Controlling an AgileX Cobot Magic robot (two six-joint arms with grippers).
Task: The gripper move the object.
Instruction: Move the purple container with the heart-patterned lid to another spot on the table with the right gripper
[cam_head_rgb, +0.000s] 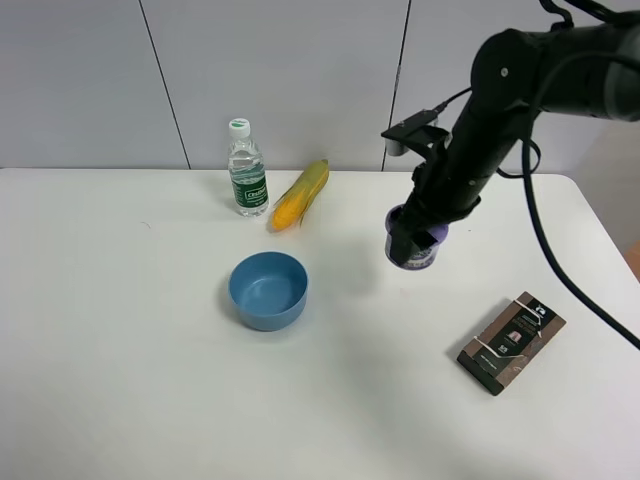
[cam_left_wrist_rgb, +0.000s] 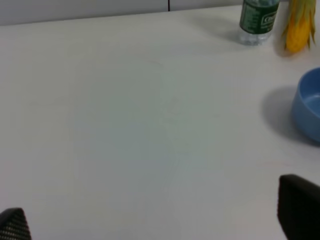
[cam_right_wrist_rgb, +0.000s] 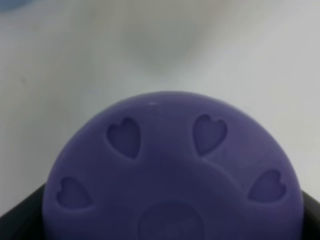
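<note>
The small round tub with the lilac-purple lid (cam_head_rgb: 425, 258) is right of centre on the white table (cam_head_rgb: 120, 350), held in my right gripper (cam_head_rgb: 410, 235). The black arm reaches down to it from the upper right. In the right wrist view the lid (cam_right_wrist_rgb: 170, 170), with embossed hearts, fills the frame, and the dark fingers (cam_right_wrist_rgb: 20, 217) press at both sides of it. A soft shadow lies on the table beyond it, so the tub seems slightly lifted. My left gripper (cam_left_wrist_rgb: 155, 220) is open and empty over bare table. Its arm does not show in the high view.
A blue bowl (cam_head_rgb: 267, 290) sits left of the tub and also shows in the left wrist view (cam_left_wrist_rgb: 309, 107). A water bottle (cam_head_rgb: 246, 170) and a yellow corn cob (cam_head_rgb: 300, 195) stand behind it. A brown flat packet (cam_head_rgb: 511, 342) lies at the front right.
</note>
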